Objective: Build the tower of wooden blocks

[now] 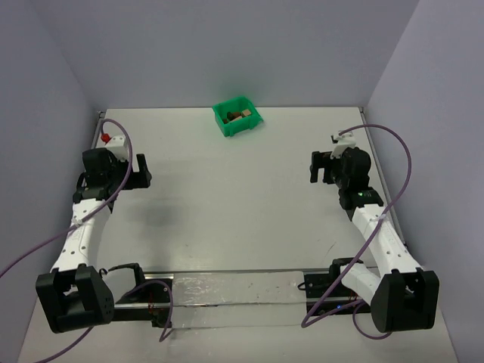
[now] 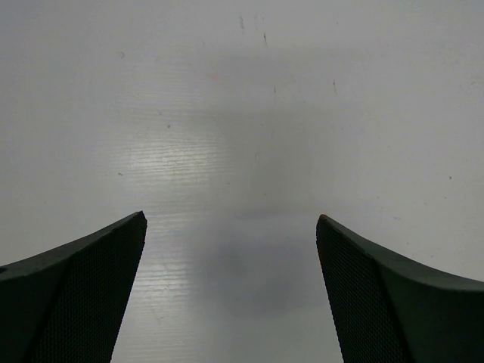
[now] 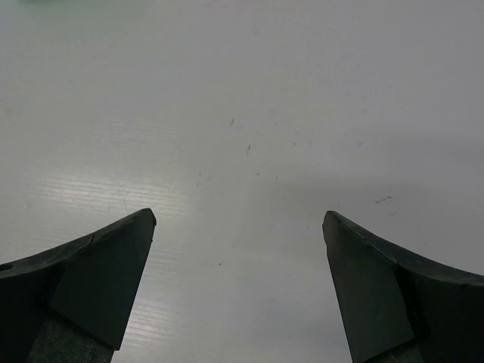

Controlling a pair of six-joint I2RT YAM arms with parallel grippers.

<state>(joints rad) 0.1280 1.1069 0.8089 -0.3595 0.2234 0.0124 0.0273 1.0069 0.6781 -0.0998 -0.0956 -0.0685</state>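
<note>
- table (image 1: 227, 212): white, pale walls on three sides; both arms were bolted at the near edge on a metal rail (image 1: 234, 290).
- green bin (image 1: 234, 128): sat at the far edge of the table, about mid-width, turned slightly askew.
- wood blocks (image 1: 235, 115): lay inside the green bin. a reddish-brown piece and a lighter tan piece showed above the rim; too small to tell shapes or count.
- left gripper (image 1: 141, 172): hung over the left side of the table, pointing inward, well apart from the bin. jaws stood wide with nothing between them.
- left wrist view: both dark fingers (image 2: 76, 302) framed bare table, a soft shadow on the surface between them.
- right gripper (image 1: 315, 167): hung over the right side of the table, pointing inward toward the left one, also well apart from the bin. jaws wide, holding nothing.
- right wrist view: fingers (image 3: 83, 287) spread at the lower corners, only scuffed white table between them; a faint green sliver at the top left edge.
- purple cables (image 1: 401, 162) looped from each wrist back toward the bases.
- a small red object (image 1: 107, 139) sat at the left edge of the table, behind the left arm; could not tell what it was.
</note>
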